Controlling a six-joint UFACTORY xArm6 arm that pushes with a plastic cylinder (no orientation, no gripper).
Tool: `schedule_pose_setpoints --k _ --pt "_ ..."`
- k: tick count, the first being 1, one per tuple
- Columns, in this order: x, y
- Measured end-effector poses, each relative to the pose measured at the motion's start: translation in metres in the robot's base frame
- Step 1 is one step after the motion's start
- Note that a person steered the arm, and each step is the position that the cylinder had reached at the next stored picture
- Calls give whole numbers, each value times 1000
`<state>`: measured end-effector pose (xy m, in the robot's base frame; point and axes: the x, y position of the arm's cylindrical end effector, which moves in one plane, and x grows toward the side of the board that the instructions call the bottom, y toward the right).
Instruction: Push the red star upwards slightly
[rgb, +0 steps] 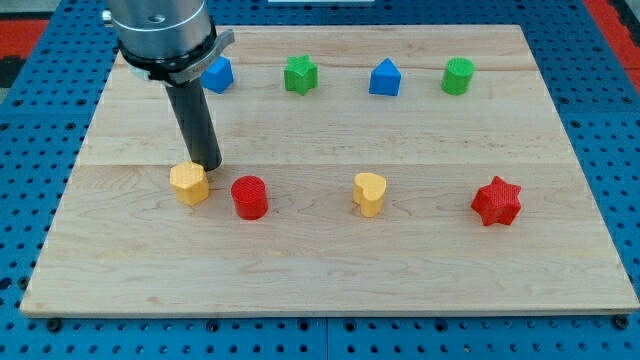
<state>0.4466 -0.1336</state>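
1. Red star sat far out at the view's right in the camera view, on the lower row of the wooden board, with bare wood all round it and nothing touching it.
2. My tip was way over at the view's left, well apart from that star, planted just above the yellow hexagon block and right at its upper edge; I could not tell whether it actually touched.
3. No hand to report here: the arm ended in a plain dark rod, with no jaws to open or close, and it held nothing.
4. Just to the right of the yellow hexagon stood a red cylinder, close to it but apart.
5. Further along the same row came a yellow heart, sitting between the red cylinder and the star.
6. Up along the top row ran a blue block, partly tucked behind the arm's grey housing, then a green star, a blue block with a peaked top, and a green cylinder.
7. Around the board lay a blue perforated table.
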Motion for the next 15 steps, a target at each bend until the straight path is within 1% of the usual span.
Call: schedule_pose_setpoints --k 1,3,4,6,7,9,10,13,14,15 --pt "11 0" --pt "16 0" --pt "-2 0" --pt "-60 11" --pt "-68 15" --pt "-66 15" --pt "-62 26" --pt "-24 296" --pt "-15 346" --pt "-15 346"
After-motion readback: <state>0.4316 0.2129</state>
